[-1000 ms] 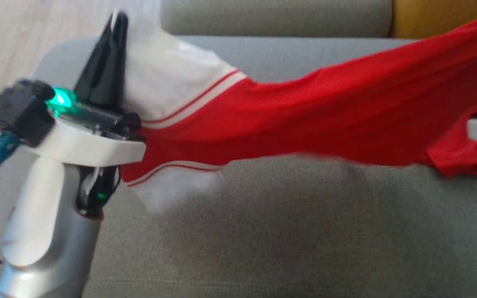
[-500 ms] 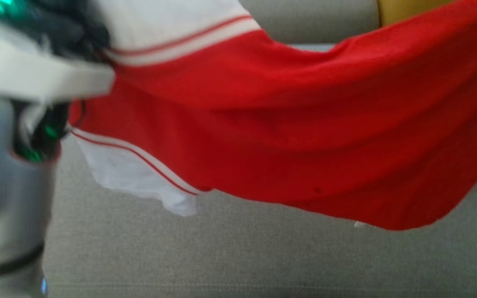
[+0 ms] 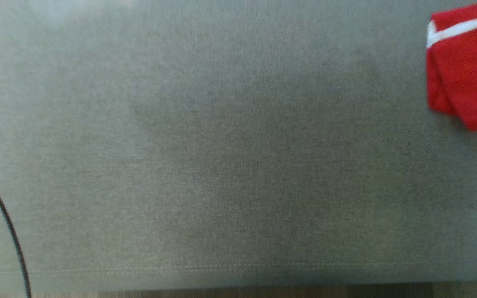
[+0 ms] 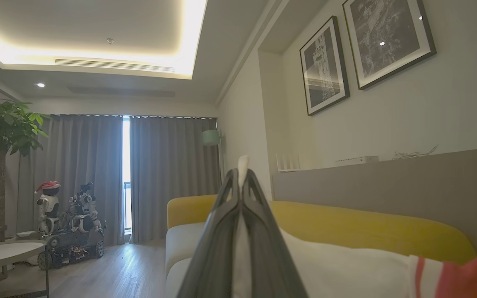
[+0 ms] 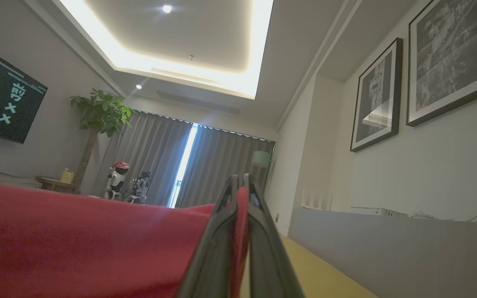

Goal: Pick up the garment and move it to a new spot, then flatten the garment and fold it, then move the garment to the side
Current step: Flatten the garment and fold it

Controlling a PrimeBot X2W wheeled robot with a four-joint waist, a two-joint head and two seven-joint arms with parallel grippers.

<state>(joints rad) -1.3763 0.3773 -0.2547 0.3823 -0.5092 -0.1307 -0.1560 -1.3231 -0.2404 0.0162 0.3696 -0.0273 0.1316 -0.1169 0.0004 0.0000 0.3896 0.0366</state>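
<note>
The grey sofa seat (image 3: 222, 145) takes up most of the head view. The garment (image 3: 468, 70), red cloth with a white stripe and seemingly a sports shirt, is out of sight there; the folded red cloth with a white stripe at the seat's far right corner is another garment, lying on the cushion. The wrist views supply what the head view lacks. The left wrist view shows the left hand (image 4: 242, 176) pinched tight on a white panel (image 4: 346, 269) of the garment, a sliver of white poking out past the fingertips, with the red body beginning at the lower right and a yellow backrest (image 4: 367, 225) behind. The right wrist view shows the right hand (image 5: 238, 184) clamped on a red edge, the red cloth (image 5: 77, 240) sagging away to its left. So the garment appears to be held up between the two hands, above the sofa. It looks light, thin and limp, likely a little slick. It will droop and bunch wherever unsupported, so corners or hems at opposite ends, held taut, are the sensible places to grip for laying it flat. A thin black cable (image 3: 8, 223) curves across the seat's near left corner, something a trailing hem could catch on.
</note>
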